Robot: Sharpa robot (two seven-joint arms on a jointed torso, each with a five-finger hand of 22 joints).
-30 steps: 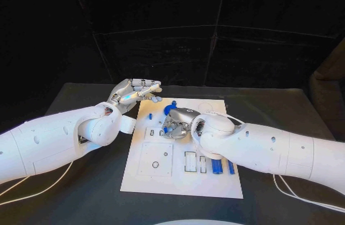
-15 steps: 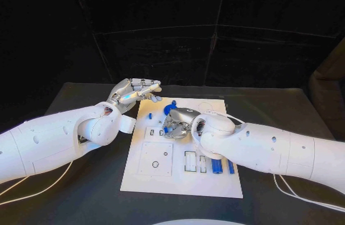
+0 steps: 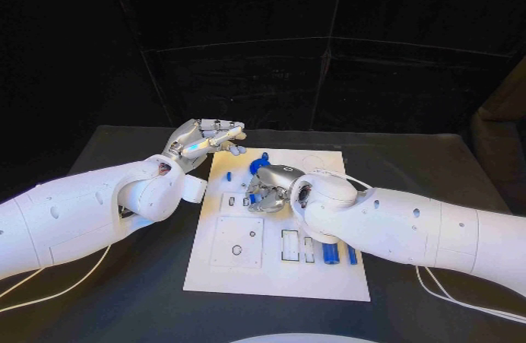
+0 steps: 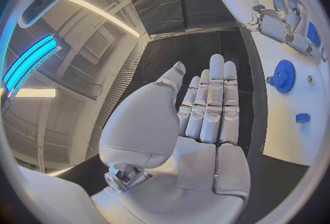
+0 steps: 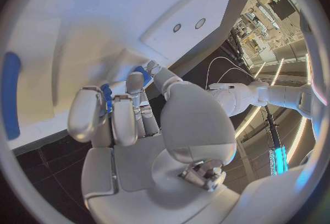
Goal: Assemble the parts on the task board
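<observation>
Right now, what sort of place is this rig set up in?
Probably a robotics lab or test cell: a black table with dark drapes behind, a white flat task board with small blue parts, and ceiling strip lights and workbenches around.

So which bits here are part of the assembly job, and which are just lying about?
Job:
task board
blue gear
blue piece in right hand
two blue bars
small blue peg
left hand, holding nothing

Lying about:
black table

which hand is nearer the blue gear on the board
Right. The right hand sits over the task board just below the blue gear; the left hand hovers off the board's far-left corner.
</observation>
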